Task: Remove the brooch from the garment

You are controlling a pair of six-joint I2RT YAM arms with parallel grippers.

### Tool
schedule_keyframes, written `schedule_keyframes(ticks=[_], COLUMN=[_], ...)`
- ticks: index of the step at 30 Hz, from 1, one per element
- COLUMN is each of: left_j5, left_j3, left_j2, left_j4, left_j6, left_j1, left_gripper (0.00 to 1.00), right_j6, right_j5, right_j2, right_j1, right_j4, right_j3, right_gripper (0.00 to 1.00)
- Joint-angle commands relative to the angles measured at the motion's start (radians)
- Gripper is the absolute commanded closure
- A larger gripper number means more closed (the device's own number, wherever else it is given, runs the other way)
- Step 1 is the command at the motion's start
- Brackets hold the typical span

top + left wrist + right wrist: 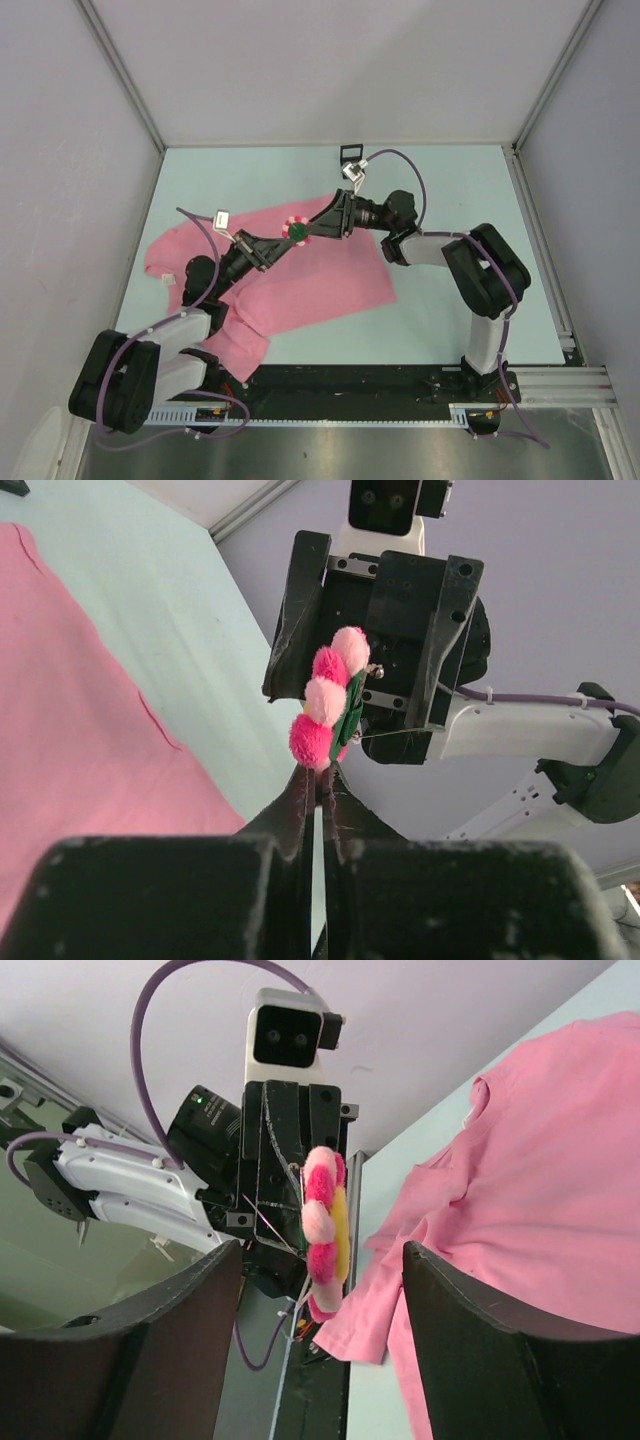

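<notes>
The brooch [297,229], a small ring of pink and pale pompom petals on a green back, is held in the air above the pink garment [320,285]. My left gripper [284,240] is shut on the brooch's lower edge, as the left wrist view shows with the gripper [320,778] and the brooch [326,698]. My right gripper [314,228] is open, its fingers [480,1340] standing on either side of the brooch [326,1222] without touching it. The garment lies flat on the table below [545,1170], with a rumpled end at the near left.
A small black square frame box [349,153] stands at the back edge of the pale green table [450,190]. White walls and metal rails close in the table on three sides. The garment's edge shows in the left wrist view [70,740].
</notes>
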Motion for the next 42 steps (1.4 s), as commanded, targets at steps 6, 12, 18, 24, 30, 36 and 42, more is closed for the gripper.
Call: schedule_keyframes(ticks=[6,12,18,24,30,36,42], left_j5=[0.026,0.003,-0.018,-0.044,-0.053,-0.059,-0.06], left_j3=[0.003,-0.003,0.009,0.023,0.04,0.049,0.057], left_j2=[0.054,0.039,-0.026,-0.082,-0.122,-0.145,-0.144], left_j4=[0.085,0.031,-0.119,-0.225,-0.308,-0.353,-0.362], left_j6=[-0.131,-0.155,-0.112,-0.059,-0.002,0.033,0.041], left_j1=[0.004,0.004,0.004,0.004,0.004,0.003,0.001], left_gripper=[0.99,1.0,1.0,1.0,1.0,0.99,1.0], right_j6=[-0.148,-0.284,-0.311,-0.317,-0.304,-0.285,-0.272], right_j5=[0.007,0.053,0.068,0.081,0.076,0.068,0.061], right_j2=[-0.047,-0.093,-0.096,-0.094,-0.096,-0.085,-0.084], right_j1=[0.04,0.063,0.074,0.08,0.086,0.091,0.092], right_j4=[-0.075,-0.259,-0.302,-0.311,-0.294,-0.264,-0.247], right_j3=[0.013,0.025,0.035,0.039,0.038,0.039,0.039], right_gripper=[0.31,0.34,0.39,0.44,0.45,0.45,0.47])
